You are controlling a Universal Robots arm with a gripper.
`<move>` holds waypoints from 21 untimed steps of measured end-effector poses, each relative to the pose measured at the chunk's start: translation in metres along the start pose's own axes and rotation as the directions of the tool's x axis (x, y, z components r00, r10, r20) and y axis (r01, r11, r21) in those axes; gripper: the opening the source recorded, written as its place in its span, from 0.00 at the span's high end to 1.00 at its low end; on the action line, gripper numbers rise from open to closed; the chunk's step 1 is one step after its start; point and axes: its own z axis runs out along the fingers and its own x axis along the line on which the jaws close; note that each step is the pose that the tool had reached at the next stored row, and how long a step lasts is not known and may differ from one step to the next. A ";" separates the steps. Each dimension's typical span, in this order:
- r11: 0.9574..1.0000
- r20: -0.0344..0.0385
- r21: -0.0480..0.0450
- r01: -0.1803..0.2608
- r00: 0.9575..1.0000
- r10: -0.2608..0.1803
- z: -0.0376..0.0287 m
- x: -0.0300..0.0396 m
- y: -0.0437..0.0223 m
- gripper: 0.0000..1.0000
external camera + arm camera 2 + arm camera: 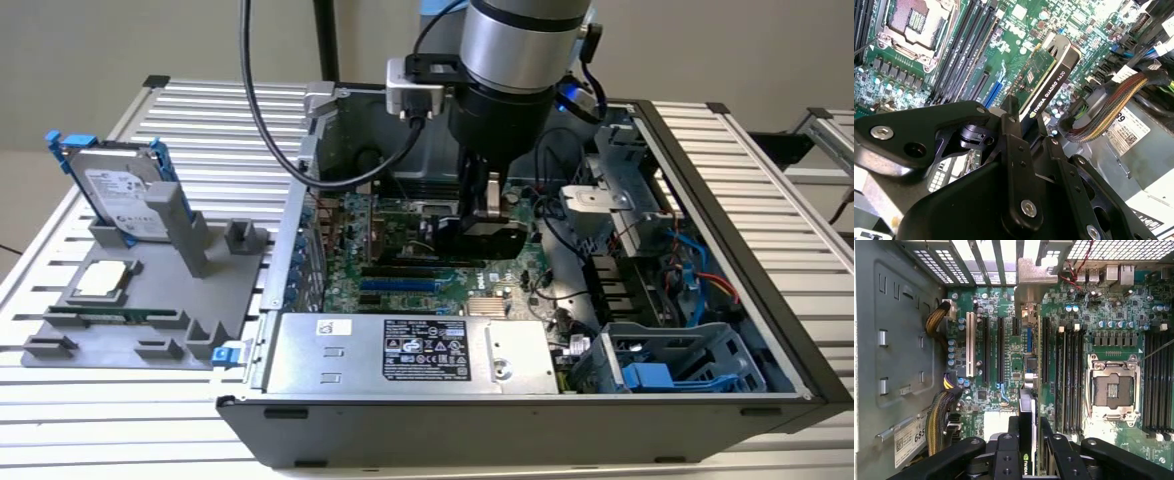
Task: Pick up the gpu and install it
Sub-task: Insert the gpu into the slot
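My gripper [481,228] is down inside the open computer case [694,200], shut on the gpu [478,242]. In the second wrist view the gpu [1050,75] shows a green board face and a black edge between my fingertips [1013,125]. It stands on edge over the motherboard [387,262]. In the first wrist view the gpu [1027,405] runs from my gripper [1029,429] toward its silver bracket [1030,280] at the case's rear slot openings, in line with the black expansion slots [1000,350]. Whether it touches a slot I cannot tell.
A silver hard drive in a blue frame [120,190] stands on a grey fixture [160,300] at the exterior view's left, outside the case. A power supply [400,350] fills the case's near side. Braided cables [1114,105] and the processor socket [1111,390] flank the card.
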 end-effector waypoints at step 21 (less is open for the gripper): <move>1.000 0.000 0.000 0.000 1.000 0.000 0.0064 -0.0001 -0.0002 1.00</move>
